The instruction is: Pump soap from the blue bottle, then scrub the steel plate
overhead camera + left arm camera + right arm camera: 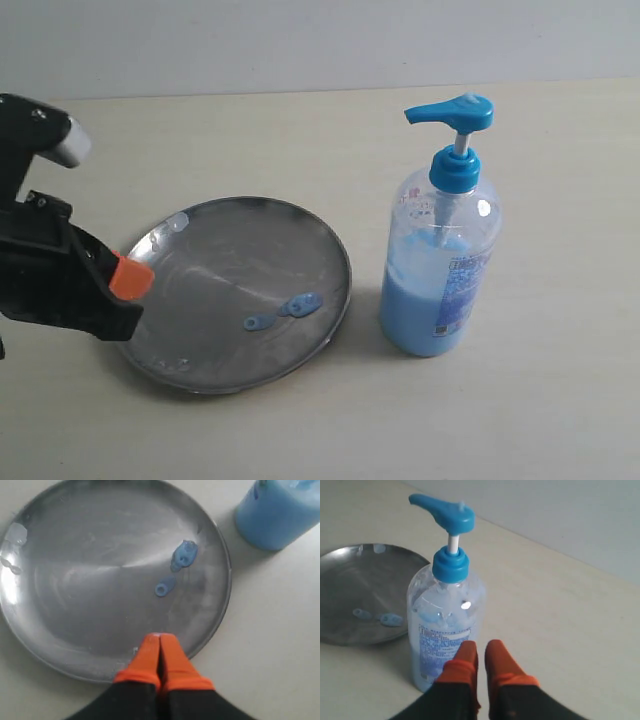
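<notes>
The soap (285, 312) lies as two small blue blobs, joined by a thin smear, on the steel plate (220, 265). In the exterior view the blobs sit at about 4 o'clock from the plate's middle. More soap fills the bottom part of the blue bottle (440, 270) (about half way up). The bottle stands upright on the worktop (540, 400), just beside the plate at its 3 o'clock side. Its pump head is up, and the spout points to 9 o'clock, toward the plate. The plate lies flat and looks dull and streaky. A pale blob (178, 222) sits near its rim at 11 o'clock, and a few tiny drops (175, 362) sit near the rim at 7 o'clock. The left fingers (131, 277) are well above the plate. In the left wrist view their orange tips are pressed tight together with nothing between them, right over the plate's edge, but they do not touch it. The right fingers (501, 662) show only in the right wrist view. They are well above the worktop, with just a thin gap between them and nothing in it. Neither of them touches the bottle.
</notes>
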Available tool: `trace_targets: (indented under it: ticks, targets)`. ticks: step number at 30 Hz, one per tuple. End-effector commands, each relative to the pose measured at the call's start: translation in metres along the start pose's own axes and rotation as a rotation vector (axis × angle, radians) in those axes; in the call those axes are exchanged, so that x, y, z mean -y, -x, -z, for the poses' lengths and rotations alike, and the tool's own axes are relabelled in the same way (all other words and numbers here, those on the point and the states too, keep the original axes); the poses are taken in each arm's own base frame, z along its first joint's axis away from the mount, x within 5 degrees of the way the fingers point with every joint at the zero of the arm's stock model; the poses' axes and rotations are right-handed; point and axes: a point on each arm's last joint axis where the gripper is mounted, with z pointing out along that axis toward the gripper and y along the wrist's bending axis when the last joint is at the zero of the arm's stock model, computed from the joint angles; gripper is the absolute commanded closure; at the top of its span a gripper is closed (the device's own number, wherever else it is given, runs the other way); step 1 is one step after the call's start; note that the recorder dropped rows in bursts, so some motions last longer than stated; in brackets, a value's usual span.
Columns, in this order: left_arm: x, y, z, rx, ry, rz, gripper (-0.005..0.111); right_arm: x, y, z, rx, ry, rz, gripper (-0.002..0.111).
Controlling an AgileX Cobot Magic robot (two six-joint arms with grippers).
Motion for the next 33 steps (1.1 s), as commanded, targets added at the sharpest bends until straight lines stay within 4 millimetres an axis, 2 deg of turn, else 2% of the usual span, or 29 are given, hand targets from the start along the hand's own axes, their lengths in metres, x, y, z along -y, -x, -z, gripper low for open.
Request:
trace_targets:
  ticks: [1,10,33]
  targets:
    - [-0.001,-0.005,-0.018,-0.074,-0.005,0.007,0.107,0.004,-0.003,0.008,0.082,-0.004,-0.030,0.099]
    - [-0.005,-0.008,-0.047,-0.197,-0.014,0.040,0.107,0.006,-0.003,0.014,0.124,0.002,-0.047,0.099]
    - [-0.009,0.045,-0.112,-0.400,-0.102,0.011,0.107,0.005,0.000,0.014,0.150,0.022,-0.072,0.099]
